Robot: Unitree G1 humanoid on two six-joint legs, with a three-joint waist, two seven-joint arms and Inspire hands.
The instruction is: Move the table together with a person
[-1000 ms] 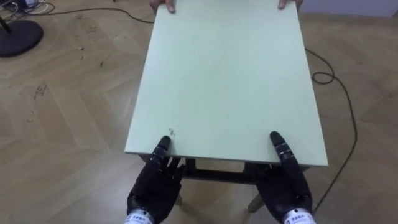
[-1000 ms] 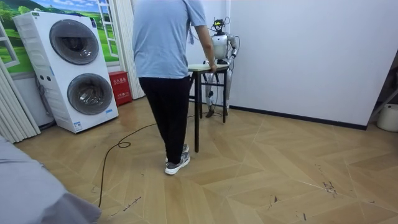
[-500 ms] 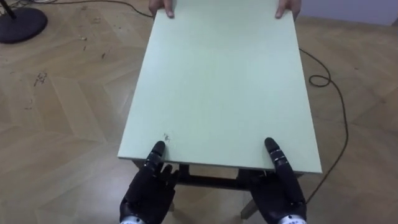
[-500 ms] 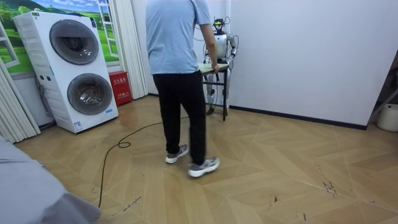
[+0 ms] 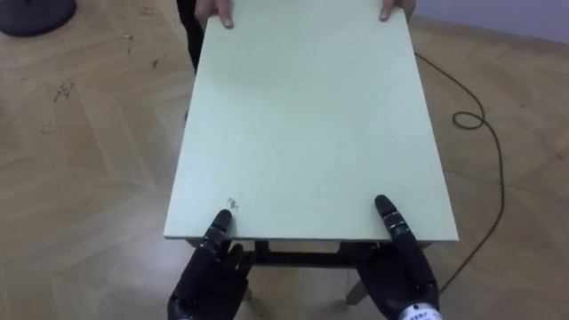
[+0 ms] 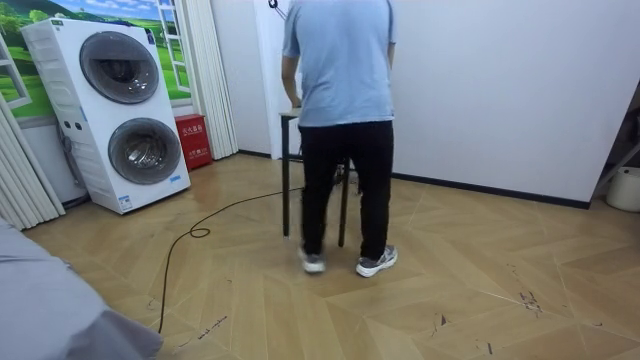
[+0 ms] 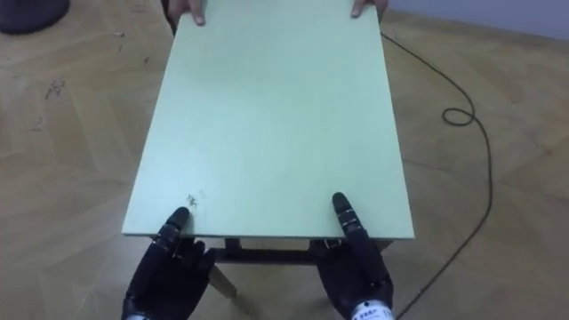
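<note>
Table (image 5: 307, 124): between robot and person (image 6: 345, 100), who grips far edge. Left hand (image 5: 209, 277), right hand (image 5: 404, 277): thumbs atop near edge; grasp beneath cannot tell. Risk: pace mismatch pulls edge free.

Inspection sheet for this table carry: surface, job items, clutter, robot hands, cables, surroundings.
Surface: table, top pale green, bare but for small dark mark.
Job's things: person's hands on the table's far edge.
Clutter: nothing seen on the table; specks on floor.
Robot hands: left robot hand and right robot hand at near edge; grip unreadable.
Cables: dark cable looped on floor, right of table.
Surroundings: parquet floor, stacked washing machines, white wall.
</note>
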